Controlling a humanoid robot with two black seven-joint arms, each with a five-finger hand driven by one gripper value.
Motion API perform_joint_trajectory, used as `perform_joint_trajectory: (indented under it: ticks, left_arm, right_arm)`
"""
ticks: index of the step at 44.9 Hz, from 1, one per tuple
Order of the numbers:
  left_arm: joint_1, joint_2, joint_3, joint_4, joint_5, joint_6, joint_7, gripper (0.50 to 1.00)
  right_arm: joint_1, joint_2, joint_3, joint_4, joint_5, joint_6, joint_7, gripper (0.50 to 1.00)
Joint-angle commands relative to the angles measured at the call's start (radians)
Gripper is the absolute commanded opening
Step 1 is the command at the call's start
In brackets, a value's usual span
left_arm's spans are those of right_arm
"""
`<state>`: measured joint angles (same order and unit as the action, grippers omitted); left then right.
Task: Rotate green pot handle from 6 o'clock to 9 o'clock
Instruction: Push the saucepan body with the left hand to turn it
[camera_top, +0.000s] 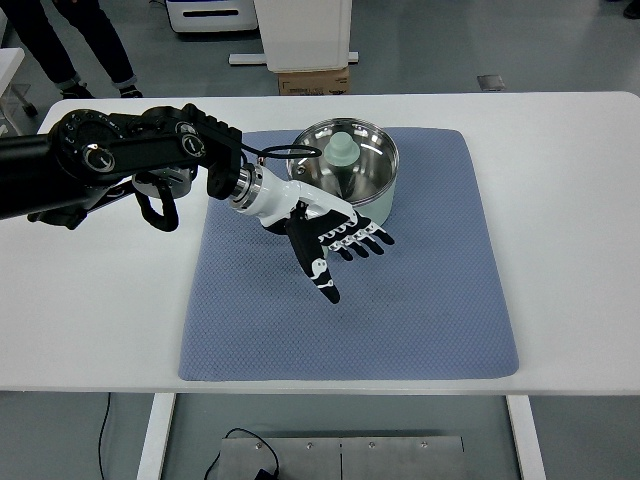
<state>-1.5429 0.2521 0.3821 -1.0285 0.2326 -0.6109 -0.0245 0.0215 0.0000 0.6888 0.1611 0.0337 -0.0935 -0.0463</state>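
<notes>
Pot (350, 168): pale green outside, shiny steel inside, with a pale green knobbed object (341, 152) standing in it. Sits on the far middle part of the mat (400, 300). Its handle cannot be made out; the hand covers the near-left side of the pot.

Mat: blue-grey, quilted, lies on the white table (570, 200).

Left hand (335, 240): white palm, black fingers (365, 243) spread and straight, holding nothing, just near-left of the pot, over the mat. Arm enters from the left edge.

Person's legs (70, 45): beyond the table's far left corner.

Cardboard box (315, 80): on the floor beyond the table, behind the pot.
</notes>
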Motion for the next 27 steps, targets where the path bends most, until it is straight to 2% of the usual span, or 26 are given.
perform_joint_trajectory:
  ticks: [1, 22, 27]
  left_arm:
    - [-0.009, 0.004, 0.011, -0.001, 0.001, 0.0, 0.0, 1.0]
    - [-0.042, 0.035, 0.051, -0.001, 0.001, 0.0, 0.001, 1.0]
    - [-0.052, 0.039, 0.058, -0.001, 0.011, 0.0, 0.018, 1.0]
  right_arm:
    - [0.0, 0.0, 0.0, 0.0, 0.0, 0.0, 0.0, 1.0]
    - [0.0, 0.0, 0.0, 0.0, 0.0, 0.0, 0.0, 1.0]
    - [0.0, 0.0, 0.0, 0.0, 0.0, 0.0, 0.0, 1.0]
